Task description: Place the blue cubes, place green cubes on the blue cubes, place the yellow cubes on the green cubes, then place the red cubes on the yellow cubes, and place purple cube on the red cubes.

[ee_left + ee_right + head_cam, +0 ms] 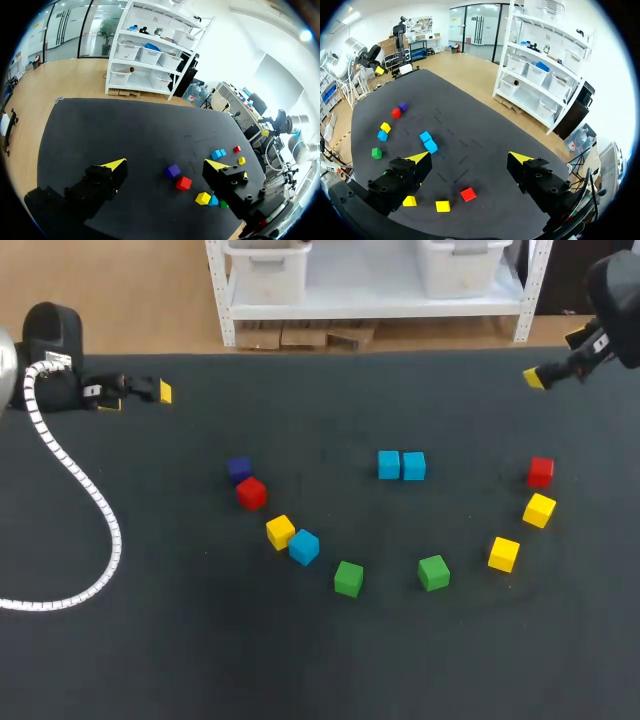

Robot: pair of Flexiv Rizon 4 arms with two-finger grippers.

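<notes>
The left end effector [165,165] is wide open and empty near the far left corner of the black surface [200,660]. The right end effector [469,158] is the same near the far right corner. Two light blue cubes [401,465] touch side by side near the middle. Two green cubes [348,578] lie apart, closer to the front edge.

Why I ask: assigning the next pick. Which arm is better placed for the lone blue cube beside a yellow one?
Left, probably. The lone blue cube lies left of centre, nearer the left arm than the right arm at the far right. Both jaws stand open, empty.
</notes>
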